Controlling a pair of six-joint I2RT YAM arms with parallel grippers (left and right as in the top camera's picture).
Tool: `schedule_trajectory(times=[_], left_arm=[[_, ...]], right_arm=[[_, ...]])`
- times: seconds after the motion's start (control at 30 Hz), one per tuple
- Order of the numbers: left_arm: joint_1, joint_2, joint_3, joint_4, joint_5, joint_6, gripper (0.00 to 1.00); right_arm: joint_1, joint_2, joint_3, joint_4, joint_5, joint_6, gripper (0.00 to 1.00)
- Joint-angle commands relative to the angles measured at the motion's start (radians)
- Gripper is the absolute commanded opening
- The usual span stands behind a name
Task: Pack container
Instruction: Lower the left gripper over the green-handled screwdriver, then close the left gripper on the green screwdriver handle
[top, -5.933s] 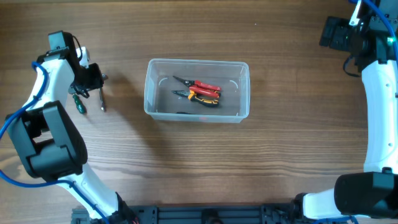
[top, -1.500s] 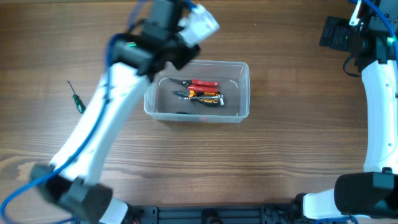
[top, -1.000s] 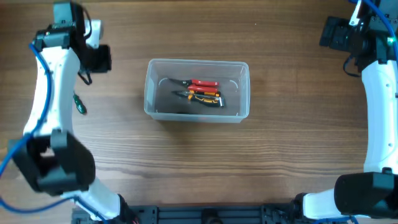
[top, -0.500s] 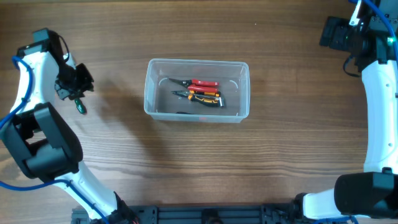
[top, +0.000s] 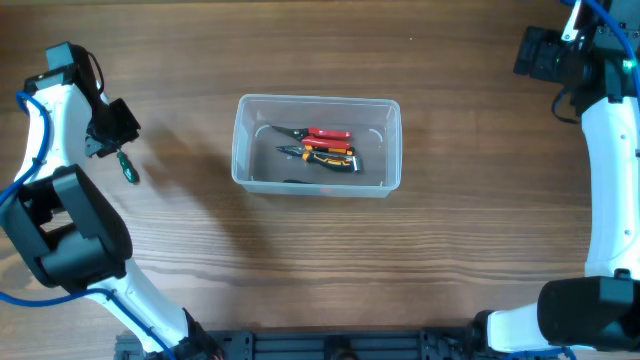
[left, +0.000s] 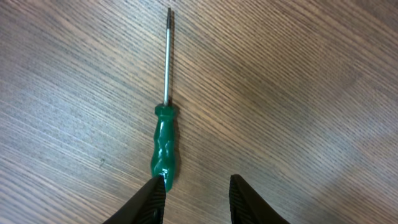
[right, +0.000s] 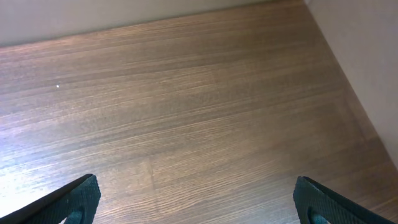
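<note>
The container (top: 318, 99), a clear plastic tub, stands mid-table with red-handled pliers (top: 326, 134) and orange-and-black pliers (top: 327, 156) inside. A green-handled screwdriver (top: 127, 167) lies on the wood to its left. My left gripper (top: 110, 134) hovers just above that tool. In the left wrist view the screwdriver (left: 164, 146) points away from me, its handle end by my left fingertip (left: 155, 186). The left gripper (left: 198, 186) is partly open with only bare wood between its fingers. My right gripper (top: 545, 55) stays at the far right corner; in its wrist view the right gripper (right: 196, 199) is wide open over wood.
The wooden table (top: 320, 260) spreads all round the tub. A pale wall or edge (right: 367, 50) borders the table at the right in the right wrist view. The right arm's white link (top: 610, 170) runs down the right side.
My left arm swung from over the container back to the table's left side and came down over the green screwdriver, its jaws partly open. The right arm has not moved.
</note>
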Motion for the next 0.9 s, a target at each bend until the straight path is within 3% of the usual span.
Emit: schedule_trajectory(times=[0.0, 0.33, 0.43, 0.87], left_arm=[[0.002, 0.031, -0.01, 0.005, -0.017, 0.103, 0.36], [0.072, 0.033, -0.114, 0.08, 0.068, 0.14, 0.39], [0.094, 0.033, -0.125, 0.086, 0.12, 0.2, 0.4], [0.098, 0.034, -0.188, 0.152, 0.134, 0.217, 0.37]], right_arm=[[0.001, 0.007, -0.002, 0.003, -0.004, 0.02, 1.0], [0.001, 0.007, -0.002, 0.003, -0.004, 0.02, 1.0], [0.001, 0.007, -0.002, 0.003, -0.004, 0.02, 1.0], [0.001, 0.007, -0.002, 0.003, -0.004, 0.02, 1.0]])
